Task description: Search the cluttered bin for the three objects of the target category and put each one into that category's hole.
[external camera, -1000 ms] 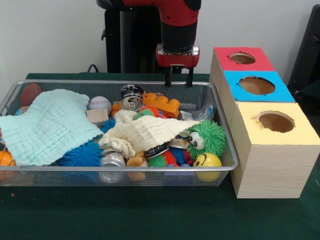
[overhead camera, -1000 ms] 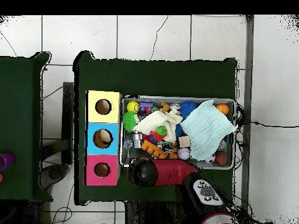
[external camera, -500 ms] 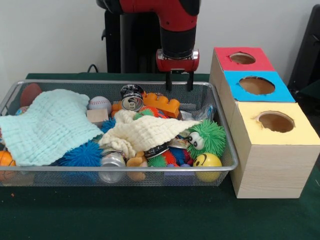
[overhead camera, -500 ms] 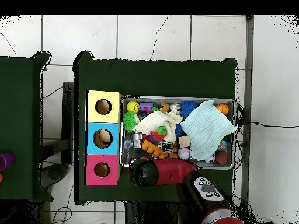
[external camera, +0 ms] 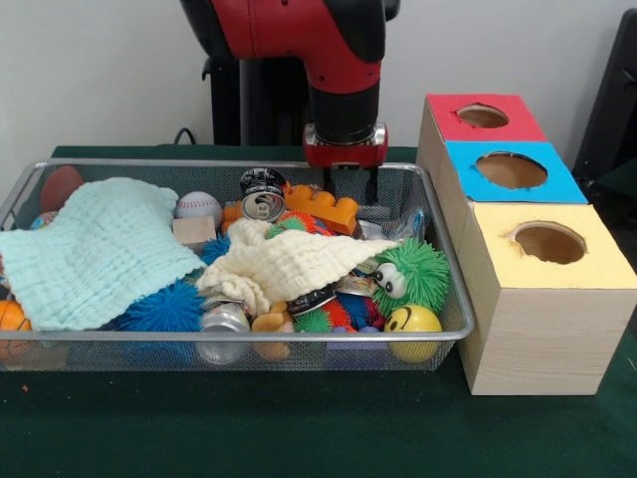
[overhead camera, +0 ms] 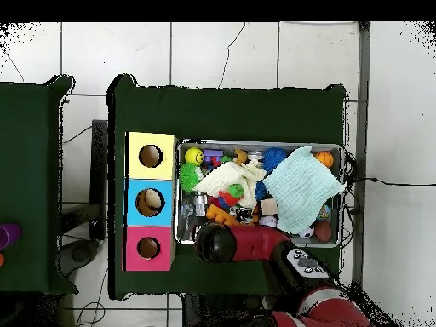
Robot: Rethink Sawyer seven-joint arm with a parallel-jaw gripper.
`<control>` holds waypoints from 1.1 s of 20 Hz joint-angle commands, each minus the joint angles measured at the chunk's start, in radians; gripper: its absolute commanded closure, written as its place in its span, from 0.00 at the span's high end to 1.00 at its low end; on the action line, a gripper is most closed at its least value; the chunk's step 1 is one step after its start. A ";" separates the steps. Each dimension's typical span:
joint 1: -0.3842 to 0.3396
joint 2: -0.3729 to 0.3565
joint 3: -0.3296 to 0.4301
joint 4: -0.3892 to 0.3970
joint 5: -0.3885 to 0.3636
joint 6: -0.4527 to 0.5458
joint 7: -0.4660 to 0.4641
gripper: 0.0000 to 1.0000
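Orange bumpy toy (external camera: 320,207) at wire bin's (external camera: 453,299) far side, beside a can (external camera: 263,193). Pincer (external camera: 348,186) empty, prongs fully spread, just above it. Looks light, plastic; probably best pinched across its narrow body, not the knobs.

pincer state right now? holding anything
pincer: open and empty, two fingers apart, low over the far side of the wire bin beside the orange toy.
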 commanded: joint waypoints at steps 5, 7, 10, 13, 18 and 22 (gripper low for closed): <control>0.011 0.070 0.072 -0.196 0.029 0.248 -0.033 1.00; 0.017 0.078 0.068 -0.210 0.051 0.333 -0.028 1.00; 0.033 0.060 0.060 -0.218 0.072 0.447 -0.016 1.00; 0.049 0.027 0.062 -0.225 0.079 0.496 -0.008 1.00; 0.077 -0.139 0.056 -0.131 0.089 0.479 0.042 1.00; 0.095 -0.273 0.048 -0.078 0.130 0.541 0.066 1.00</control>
